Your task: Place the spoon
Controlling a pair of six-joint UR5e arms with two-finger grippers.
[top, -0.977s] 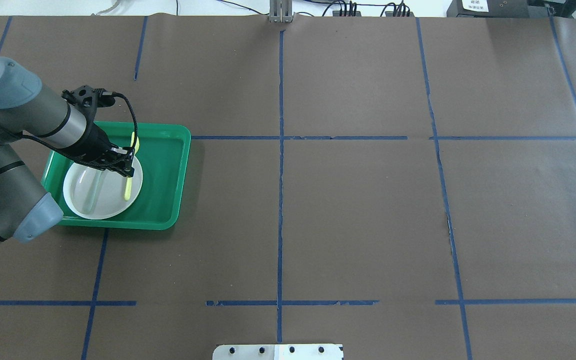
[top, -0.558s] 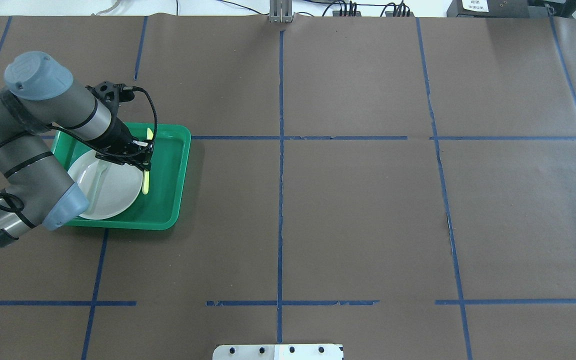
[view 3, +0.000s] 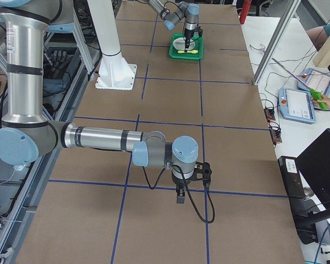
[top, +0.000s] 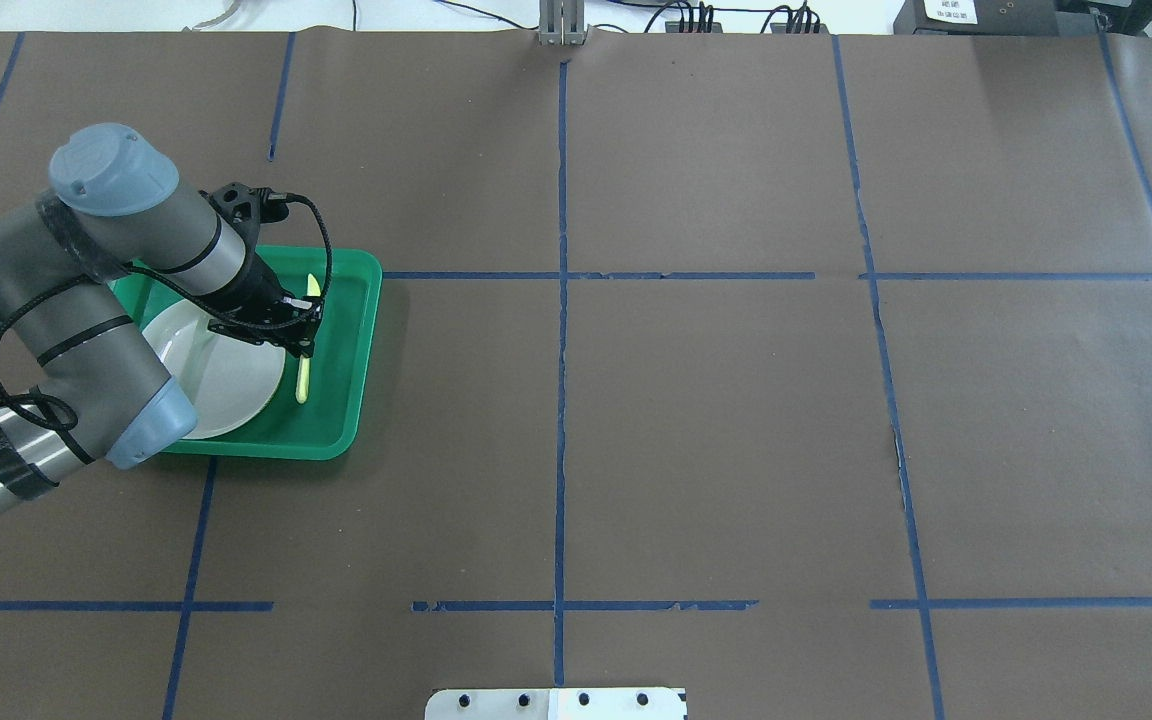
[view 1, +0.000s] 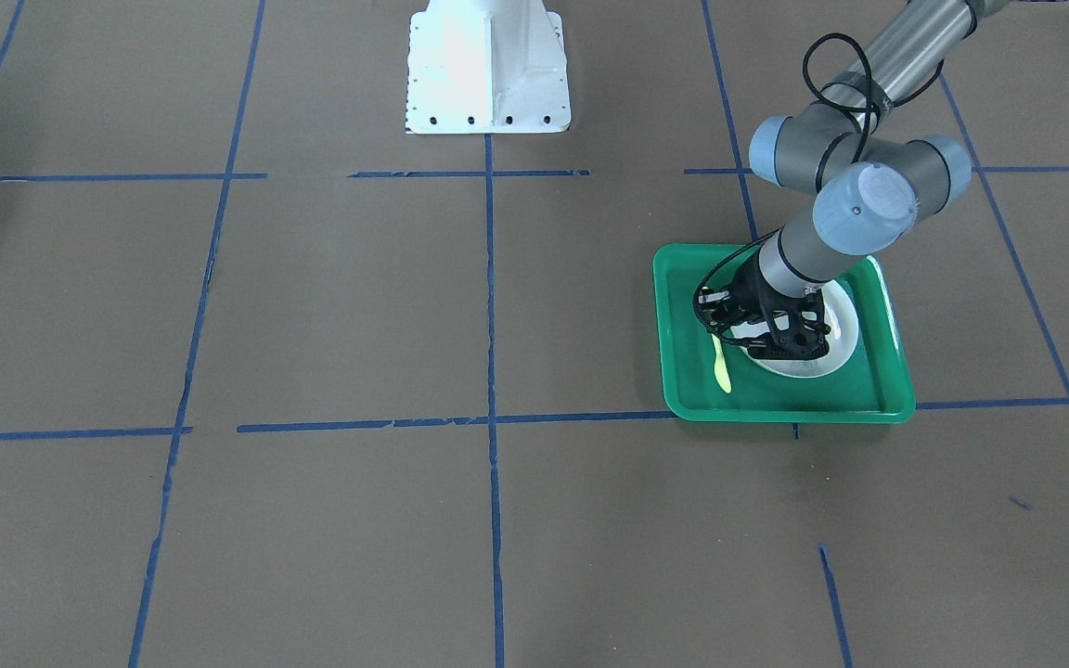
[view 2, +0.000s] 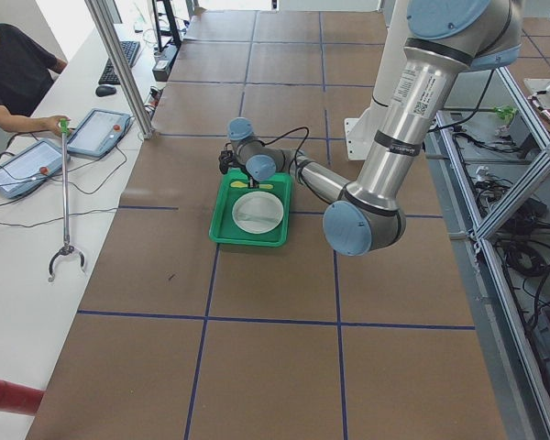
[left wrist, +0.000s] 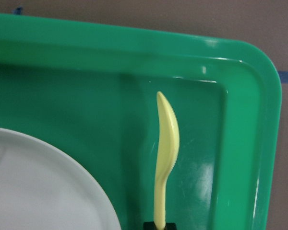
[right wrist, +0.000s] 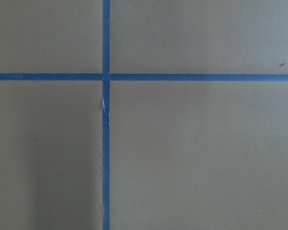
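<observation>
The yellow spoon (top: 303, 380) is pinched at mid-handle by my left gripper (top: 301, 335), which is shut on it. The spoon lies along the green tray (top: 366, 330), over the strip of tray floor just right of the white plate (top: 226, 385). In the left wrist view the spoon (left wrist: 165, 143) points its bowl at the tray's far corner (left wrist: 245, 143), beside the plate's rim (left wrist: 38, 182). The front view shows the spoon (view 1: 720, 366) under the gripper (view 1: 715, 320). I cannot tell whether it touches the tray. My right gripper (view 3: 179, 195) shows only in the exterior right view, above the table, so I cannot tell its state.
The tray's raised rim (view 1: 776, 408) runs close to the spoon on the side away from the plate (view 1: 808, 366). Brown paper with blue tape lines (right wrist: 105, 76) covers the table. The white robot base (view 1: 488, 65) stands mid-table at the robot's edge.
My left gripper has carried the spoon to the right, from over the plate to over the tray floor beside the plate. The arm's wrist moved right with it.
</observation>
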